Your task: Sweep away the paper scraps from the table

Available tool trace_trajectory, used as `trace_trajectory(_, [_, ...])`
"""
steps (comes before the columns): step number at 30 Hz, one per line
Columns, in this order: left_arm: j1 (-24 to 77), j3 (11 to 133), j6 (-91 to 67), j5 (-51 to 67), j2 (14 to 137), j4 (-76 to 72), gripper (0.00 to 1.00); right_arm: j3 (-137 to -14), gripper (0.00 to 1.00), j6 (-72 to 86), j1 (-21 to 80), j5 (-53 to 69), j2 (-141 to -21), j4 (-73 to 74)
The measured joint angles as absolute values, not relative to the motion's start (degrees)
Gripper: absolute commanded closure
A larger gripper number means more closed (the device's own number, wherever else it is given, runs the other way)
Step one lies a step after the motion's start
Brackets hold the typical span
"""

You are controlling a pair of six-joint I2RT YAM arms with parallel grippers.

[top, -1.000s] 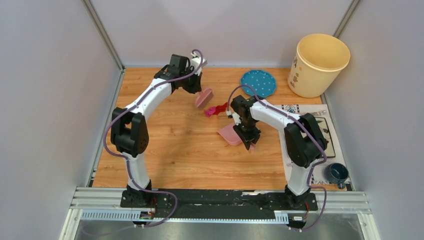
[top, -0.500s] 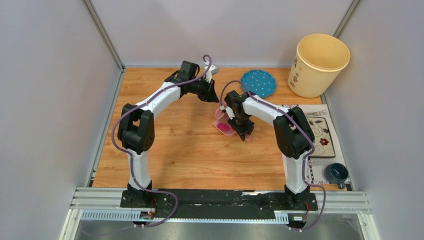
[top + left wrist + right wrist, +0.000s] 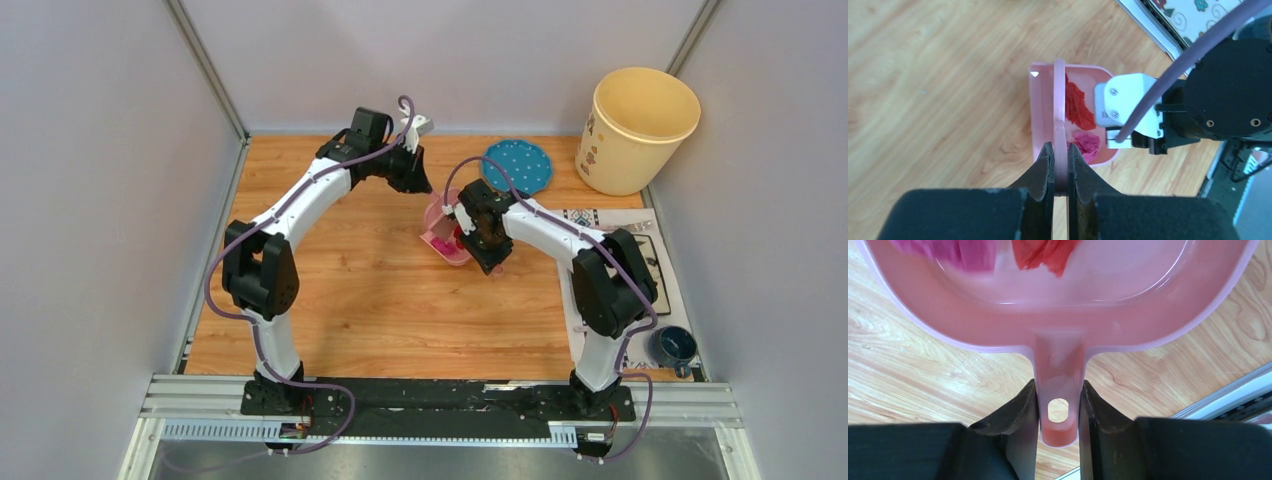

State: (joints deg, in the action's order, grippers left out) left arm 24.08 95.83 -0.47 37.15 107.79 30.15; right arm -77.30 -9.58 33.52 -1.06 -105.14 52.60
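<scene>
Since a second ago your dustpan (image 3: pixel 438 236) has slid across the table (image 3: pixel 350 300) toward 11 o'clock. The paper scraps (image 3: pixel 1077 104) that lay loose on the wood then are now inside it. The brush (image 3: pixel 1059 95) has shifted a little toward 3 o'clock to meet the pan.

Your left gripper (image 3: pixel 1060 150) is pinched tight on the pale pink brush. From the left wrist you see the brush edge-on, running out toward 12 o'clock over the pan. You cannot tell from here whether the brush touches the pan floor.

The scraps sit on the brush's 3 o'clock side, a red strip and, at its 5 o'clock, a magenta wad. Both are right beside the brush.

Your right gripper (image 3: pixel 1059 388) clamps the dustpan's handle, one finger on each side and the hang-hole between them. In the right wrist view the pan spreads toward 12 o'clock. The magenta wad shows there at 11 o'clock and the red strip at 12.

From above, the pan is just past the table's centre toward 1 o'clock. Whether it rests on the wood or is slightly lifted is not clear.

From the pan, a blue dotted plate (image 3: pixel 517 166) lies between 1 and 2 o'clock and a cream bucket (image 3: pixel 640 125) at 2 o'clock. A patterned placemat (image 3: pixel 648 262) lies at 3 to 4 o'clock, with a dark cup (image 3: pixel 673 346) at its near end.
</scene>
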Motion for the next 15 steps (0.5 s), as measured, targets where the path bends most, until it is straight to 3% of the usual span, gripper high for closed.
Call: trace_trajectory(15, [20.99, 101.69, 6.9, 31.4, 103.42, 38.68, 1.0, -78.0, 1.0, -12.91, 33.63, -4.01, -101.69, 52.18])
